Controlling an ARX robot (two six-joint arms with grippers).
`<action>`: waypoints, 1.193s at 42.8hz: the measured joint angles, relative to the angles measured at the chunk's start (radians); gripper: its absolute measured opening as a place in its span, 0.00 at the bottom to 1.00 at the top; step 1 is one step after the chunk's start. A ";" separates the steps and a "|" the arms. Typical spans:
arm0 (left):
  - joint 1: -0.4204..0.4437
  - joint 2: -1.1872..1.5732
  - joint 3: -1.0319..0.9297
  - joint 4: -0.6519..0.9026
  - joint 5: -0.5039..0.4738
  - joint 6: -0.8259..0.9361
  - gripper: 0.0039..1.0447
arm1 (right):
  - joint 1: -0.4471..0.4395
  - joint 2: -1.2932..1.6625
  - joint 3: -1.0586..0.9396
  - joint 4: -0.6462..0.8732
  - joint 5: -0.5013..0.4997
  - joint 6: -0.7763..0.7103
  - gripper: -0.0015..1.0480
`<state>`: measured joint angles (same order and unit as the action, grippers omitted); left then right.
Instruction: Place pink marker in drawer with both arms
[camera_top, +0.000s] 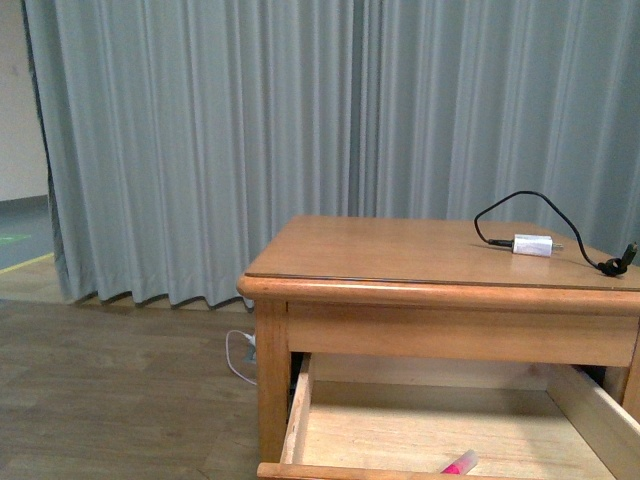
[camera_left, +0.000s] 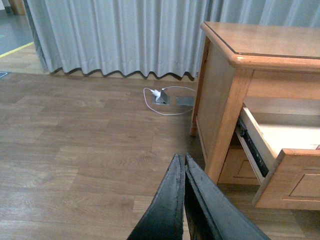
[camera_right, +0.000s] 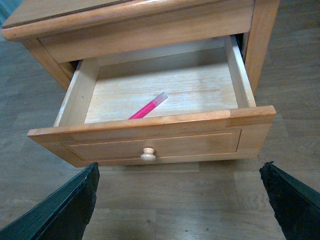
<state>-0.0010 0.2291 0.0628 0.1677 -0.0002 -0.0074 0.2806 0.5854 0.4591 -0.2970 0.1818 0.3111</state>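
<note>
The pink marker lies on the floor of the pulled-out drawer, slanted, its white end toward the back. The front view catches it as a pink tip at the frame's lower edge, inside the drawer. My right gripper is open, its wide-spread jaws hanging over the floor in front of the drawer's round knob, holding nothing. Off to the nightstand's side, my left gripper is shut and empty above the wooden floor; the drawer shows to its right. Neither arm appears in the front view.
The nightstand carries a small white plug with black cable on its top. A white cable and floor socket lie by the grey curtain. A lower drawer sits shut beneath the open one.
</note>
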 joint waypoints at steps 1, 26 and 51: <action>0.000 -0.006 -0.003 -0.003 0.000 0.000 0.04 | 0.000 0.000 0.000 0.000 0.000 0.000 0.92; 0.000 -0.224 -0.039 -0.167 0.000 0.002 0.04 | 0.000 0.000 0.000 0.000 0.000 0.000 0.92; 0.000 -0.225 -0.039 -0.167 0.000 0.003 0.96 | -0.255 0.563 0.014 0.146 -0.058 -0.354 0.92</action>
<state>-0.0010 0.0044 0.0238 0.0006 -0.0006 -0.0040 0.0254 1.1481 0.4736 -0.1509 0.1238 -0.0429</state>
